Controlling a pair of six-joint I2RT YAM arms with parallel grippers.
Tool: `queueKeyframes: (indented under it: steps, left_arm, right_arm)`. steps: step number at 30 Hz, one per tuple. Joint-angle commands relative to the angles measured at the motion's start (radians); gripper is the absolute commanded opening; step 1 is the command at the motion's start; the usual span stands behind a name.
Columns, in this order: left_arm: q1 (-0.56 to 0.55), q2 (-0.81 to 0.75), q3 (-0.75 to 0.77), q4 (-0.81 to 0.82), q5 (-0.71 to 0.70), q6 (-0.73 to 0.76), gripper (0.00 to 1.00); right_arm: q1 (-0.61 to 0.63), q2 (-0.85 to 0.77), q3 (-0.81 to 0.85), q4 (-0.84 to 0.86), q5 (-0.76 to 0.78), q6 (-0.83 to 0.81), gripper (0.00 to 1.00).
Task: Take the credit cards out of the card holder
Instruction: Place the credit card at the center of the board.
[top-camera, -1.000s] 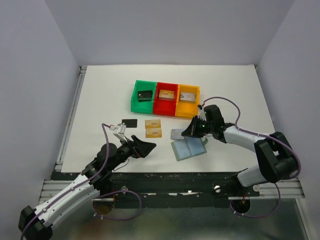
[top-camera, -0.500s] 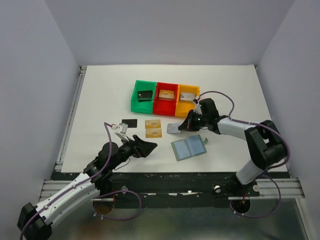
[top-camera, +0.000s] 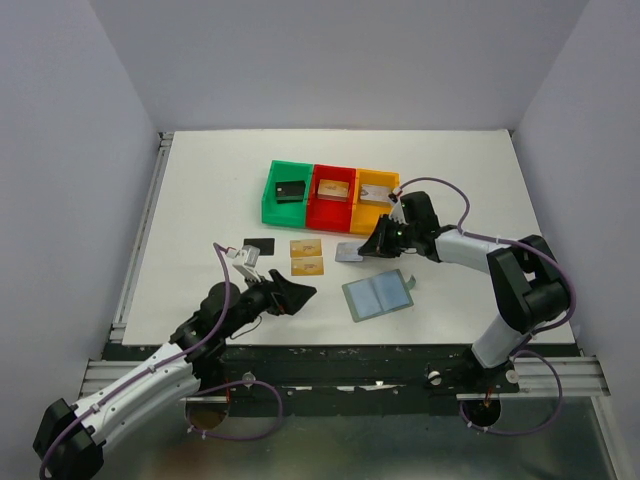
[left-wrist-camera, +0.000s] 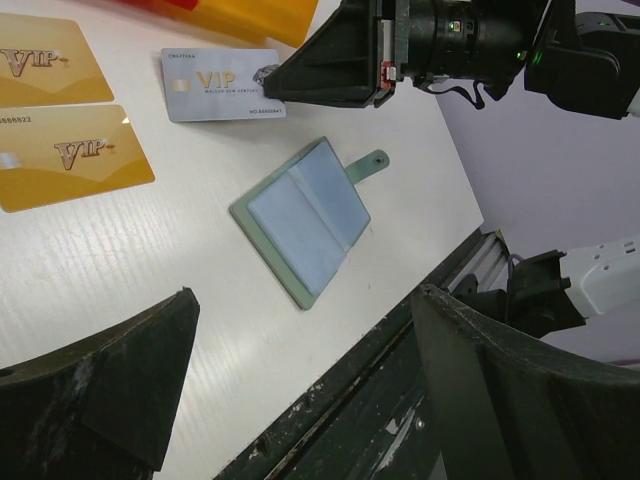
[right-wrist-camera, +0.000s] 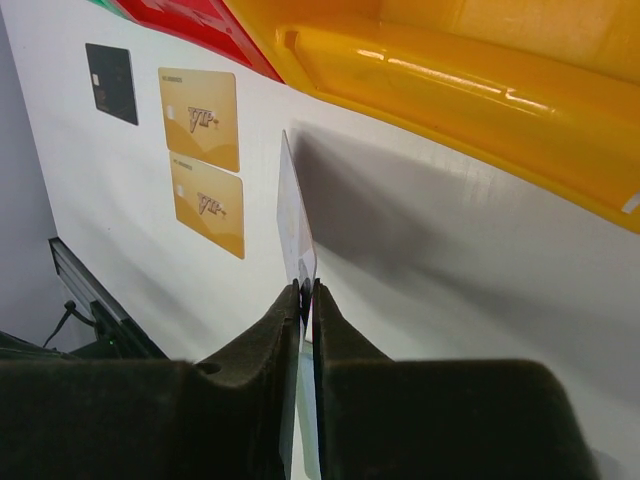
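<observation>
Rightward of the gold cards (top-camera: 306, 246), the right claw (top-camera: 372, 246) has carried the grey card (top-camera: 349, 252) away from the holder (top-camera: 377, 296) and toward the bins, a short way from where it was a second ago. Its jaws are closed on the card's right edge. The card is held low and tilted over the desk (top-camera: 200, 200), just in front of the red bin (top-camera: 330, 220) and yellow bin (top-camera: 372, 222).

The holder rests open, blue side up, near the desk's near edge and between the two arms. No card shows in it, so this looks like the last one out. The left claw (top-camera: 288, 294) hangs wide open and empty, near-left of the holder.

To finish well, the right claw should let the card settle fully flat before parting its jaws, then back straight out along the card's plane so a pad does not drag or flip it.

Room is tight on the far side, where the yellow bin's wall stands close to the claw. The gold cards lie just left, the black card (top-camera: 260, 245) beyond them. Bare desk opens to the right and near-right, which seems the safest way to withdraw.
</observation>
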Motion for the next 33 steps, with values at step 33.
queueKeyframes:
  steps: [33]
  left_arm:
    - [0.001,0.262,0.132,-0.009,0.079,0.090,0.99]
  right_arm:
    - [-0.043,-0.447,-0.109,-0.378,0.246,-0.204,0.44]
